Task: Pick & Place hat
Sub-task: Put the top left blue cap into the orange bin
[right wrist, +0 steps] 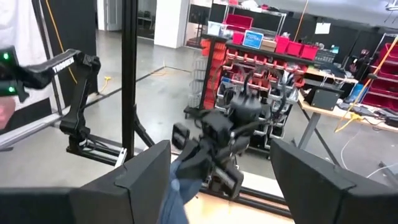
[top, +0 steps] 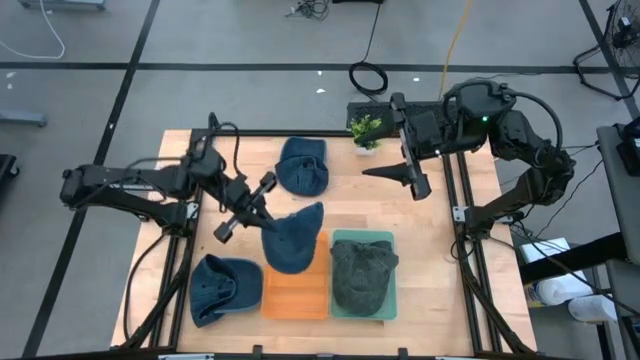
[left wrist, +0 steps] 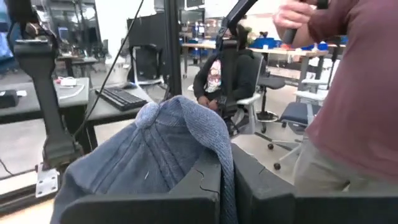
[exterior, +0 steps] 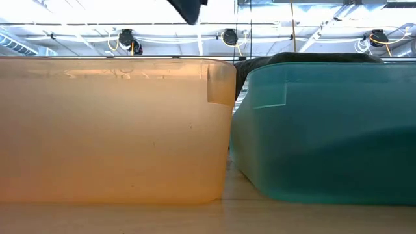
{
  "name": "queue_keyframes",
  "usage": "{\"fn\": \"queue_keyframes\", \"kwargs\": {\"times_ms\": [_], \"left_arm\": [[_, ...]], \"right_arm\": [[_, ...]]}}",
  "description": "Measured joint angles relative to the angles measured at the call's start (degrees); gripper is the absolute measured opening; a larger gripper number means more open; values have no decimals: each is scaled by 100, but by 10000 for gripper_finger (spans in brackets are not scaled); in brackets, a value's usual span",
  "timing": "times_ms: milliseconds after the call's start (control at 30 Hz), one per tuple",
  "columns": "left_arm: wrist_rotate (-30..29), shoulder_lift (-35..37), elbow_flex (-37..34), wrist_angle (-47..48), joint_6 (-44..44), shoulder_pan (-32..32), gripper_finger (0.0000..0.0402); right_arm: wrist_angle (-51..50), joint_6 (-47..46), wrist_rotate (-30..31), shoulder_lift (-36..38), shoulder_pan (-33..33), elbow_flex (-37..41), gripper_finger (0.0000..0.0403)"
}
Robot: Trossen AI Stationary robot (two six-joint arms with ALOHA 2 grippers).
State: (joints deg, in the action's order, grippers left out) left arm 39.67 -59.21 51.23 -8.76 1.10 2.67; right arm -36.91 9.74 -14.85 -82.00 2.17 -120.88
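Note:
My left gripper [top: 268,215] is shut on a blue hat [top: 293,240], which it holds over the far end of the orange bin [top: 295,292]. The same blue hat [left wrist: 155,155] shows in the lower left and middle of the left wrist view. A dark green hat [top: 360,275] lies in the green bin [top: 390,305] beside it. Two more blue hats lie on the table, one at the far middle [top: 303,165] and one at the near left [top: 225,288]. My right gripper [top: 380,176] stands open and raised over the table's far right, with nothing between its fingers [right wrist: 143,180]. My left gripper pinches a fold of the blue hat's cloth [left wrist: 225,168] between its two fingers. The fingers lie about level and come from the table's left. The rest of the hat bulges out beyond the fingertips, held up over the orange bin.
The orange bin [exterior: 110,130] and the green bin [exterior: 325,130] stand side by side at the table's near edge. A small green plant [top: 366,130] stands at the far edge. A person in a dark red top [left wrist: 354,93] stands beyond the table.

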Motion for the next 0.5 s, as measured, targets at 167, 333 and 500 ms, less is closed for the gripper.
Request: {"fn": "queue_keyframes", "kwargs": {"times_ms": [167,333,500], "left_arm": [[-400,-44,-841,-736,-288,-274,6],[-1029,-67,-1393,-1243,-216,-678,6],[-1502,-70,-1995,-1819,-158,-989,6]], "right_arm": [[-12,0,0,0,-2,0,262],[-12,-108,-7,-1,-2,0,259],[-12,-136,-7,0,-2,0,262]]}}
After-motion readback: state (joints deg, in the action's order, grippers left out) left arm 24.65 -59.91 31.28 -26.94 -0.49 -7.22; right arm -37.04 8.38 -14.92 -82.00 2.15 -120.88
